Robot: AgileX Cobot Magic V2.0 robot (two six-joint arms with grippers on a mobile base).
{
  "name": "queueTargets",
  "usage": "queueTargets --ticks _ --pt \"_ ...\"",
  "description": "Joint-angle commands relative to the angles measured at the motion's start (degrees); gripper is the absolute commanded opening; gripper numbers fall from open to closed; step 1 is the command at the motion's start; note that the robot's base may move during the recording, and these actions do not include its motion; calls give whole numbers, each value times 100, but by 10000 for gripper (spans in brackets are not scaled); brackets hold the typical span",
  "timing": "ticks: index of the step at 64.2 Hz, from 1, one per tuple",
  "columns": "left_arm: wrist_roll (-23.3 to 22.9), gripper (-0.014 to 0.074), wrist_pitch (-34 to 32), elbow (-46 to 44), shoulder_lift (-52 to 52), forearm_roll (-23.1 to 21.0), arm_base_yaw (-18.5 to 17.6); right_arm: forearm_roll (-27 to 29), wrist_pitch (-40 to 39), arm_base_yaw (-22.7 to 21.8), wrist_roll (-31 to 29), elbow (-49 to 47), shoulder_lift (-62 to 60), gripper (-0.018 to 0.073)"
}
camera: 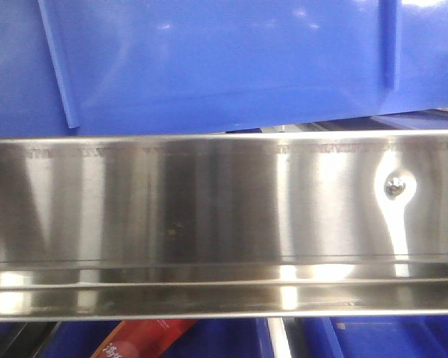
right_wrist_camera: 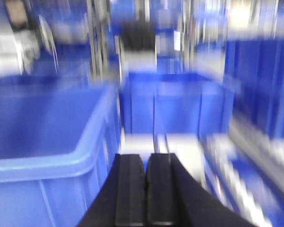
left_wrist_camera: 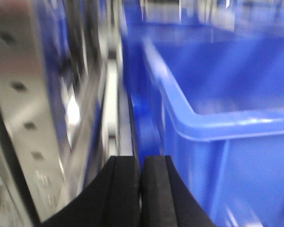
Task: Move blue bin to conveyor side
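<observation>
The blue bin (camera: 224,60) fills the top of the front view, its glossy wall with slanted ribs just behind a steel rail. In the left wrist view the blue bin (left_wrist_camera: 227,113) stands to the right of my left gripper (left_wrist_camera: 140,163), which is shut with nothing between its black pads. The right wrist view is blurred; the blue bin (right_wrist_camera: 42,142) sits to the left of my right gripper (right_wrist_camera: 146,161), also shut and empty. Neither gripper touches the bin. The conveyor side is out of view.
A shiny stainless-steel rail (camera: 209,216) with a screw (camera: 393,186) crosses the front view. A perforated metal rack post (left_wrist_camera: 23,104) stands left of my left gripper. Several smaller blue crates (right_wrist_camera: 173,101) and blurred shelving lie ahead of and right of my right gripper.
</observation>
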Motion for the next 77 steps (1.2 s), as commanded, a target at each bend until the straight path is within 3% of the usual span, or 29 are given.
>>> queueTargets --ticks 1,13,29,49,77 --pt "-32 -6 297 -511 541 -79 5 -22 655 -18 -36 -777 684 -88" --pt "-32 -6 -144 -895 1094 -87 5 -22 727 -18 -36 -1567 1405 -88" --pt "-32 -6 -1025 -907 1247 -265 5 99 727 -18 -36 -1777 1506 -88" --pt "-43 -6 -386 -2221 3111 -676 5 99 1904 -7 -36 -3396 3487 -83" --pt "-43 -6 -306 -3312 4828 -840 5 -129 2089 302 -48 -4619 5383 -83"
